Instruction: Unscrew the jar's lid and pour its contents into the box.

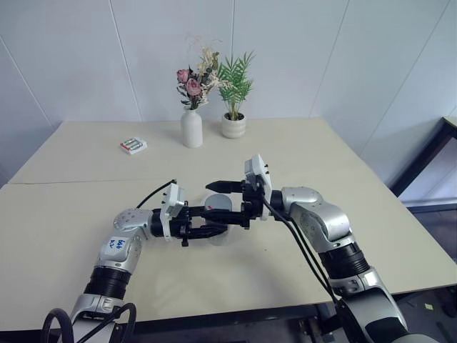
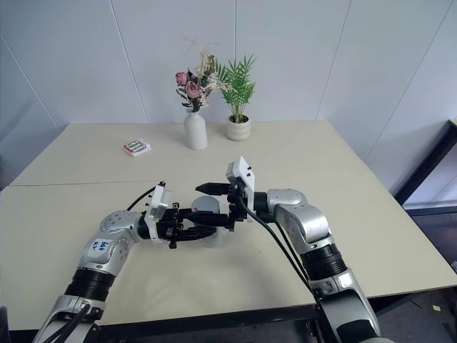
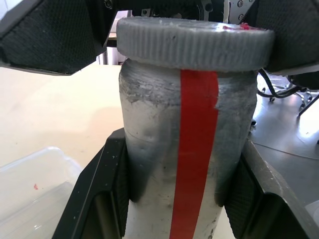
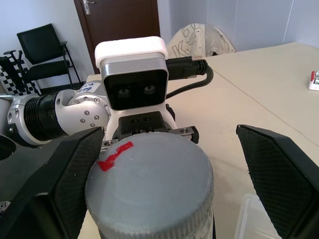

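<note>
We note a wide beige counter (image 1: pixel 86 179) with the work going on above its near middle. Over it the left gripper (image 1: pixel 214 230) reaches in level from the left and is clamped on the jar (image 3: pixel 189 164), its black fingers (image 3: pixel 107 199) pressed against either side of the silvery body with the red stripe. The jar is upright, held a little above the counter. The right gripper (image 1: pixel 230 206) comes in level from the right with its jaws spread wide, one finger on each side of the lid (image 4: pixel 149 189); in the right wrist view we see a gap on one side at least, and we cannot tell whether the other finger touches. The lid, grey and ribbed with a small red mark, sits on the jar. The box (image 3: pixel 35 194), clear plastic, lies on the counter just below and beside the jar. Farther back we see a white flower vase (image 1: pixel 191 128), a small potted plant (image 1: pixel 233 125) next to it, and a green-and-white packet (image 1: pixel 133 146) well apart to the left.
</note>
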You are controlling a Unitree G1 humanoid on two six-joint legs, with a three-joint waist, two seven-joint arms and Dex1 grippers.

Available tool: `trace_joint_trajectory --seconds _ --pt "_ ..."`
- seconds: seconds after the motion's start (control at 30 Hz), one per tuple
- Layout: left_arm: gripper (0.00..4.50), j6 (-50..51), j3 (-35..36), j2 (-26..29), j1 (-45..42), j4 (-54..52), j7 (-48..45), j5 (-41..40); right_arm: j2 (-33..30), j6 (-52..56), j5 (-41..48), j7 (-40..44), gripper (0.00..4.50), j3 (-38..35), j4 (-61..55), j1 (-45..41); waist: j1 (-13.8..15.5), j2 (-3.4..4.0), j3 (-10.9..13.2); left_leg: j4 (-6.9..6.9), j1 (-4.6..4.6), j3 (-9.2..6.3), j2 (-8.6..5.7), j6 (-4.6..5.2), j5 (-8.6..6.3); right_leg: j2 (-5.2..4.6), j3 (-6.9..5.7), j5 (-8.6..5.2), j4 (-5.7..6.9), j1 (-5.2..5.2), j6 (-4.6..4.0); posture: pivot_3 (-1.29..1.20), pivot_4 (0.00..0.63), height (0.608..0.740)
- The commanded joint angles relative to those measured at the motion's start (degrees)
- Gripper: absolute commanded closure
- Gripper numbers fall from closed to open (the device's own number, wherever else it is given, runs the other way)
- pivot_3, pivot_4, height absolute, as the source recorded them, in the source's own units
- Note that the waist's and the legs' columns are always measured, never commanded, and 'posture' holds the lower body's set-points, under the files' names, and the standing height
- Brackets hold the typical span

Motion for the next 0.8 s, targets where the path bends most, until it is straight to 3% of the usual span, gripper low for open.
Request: trace_joint_trajectory --seconds 0.03,0.8 --pt "2.47 -0.5 0.5 0.2 0.5 -2.6 -0.4 -1.1 -1.5 -1.3 0.2 -0.3 0.02 -2.5 -0.5 -1.0 0.0 0.00 0.0 0.00 0.00 0.00 0.00 0.00 0.00 0.00 0.00 0.00 0.00 0.00 0.00 0.00 0.150 0.740" --pt "2.47 -0.2 0.6 0.4 0.2 -2.3 -0.6 -1.0 -14.1 -0.6 1.1 1.2 0.02 -8.6 1.7 4.3 0.0 0.00 0.0 -0.02 0.01 0.01 -0.01 0.01 0.01 0.01 0.02 0.00 -0.02 0.00 0.00 0.00 0.150 0.740"
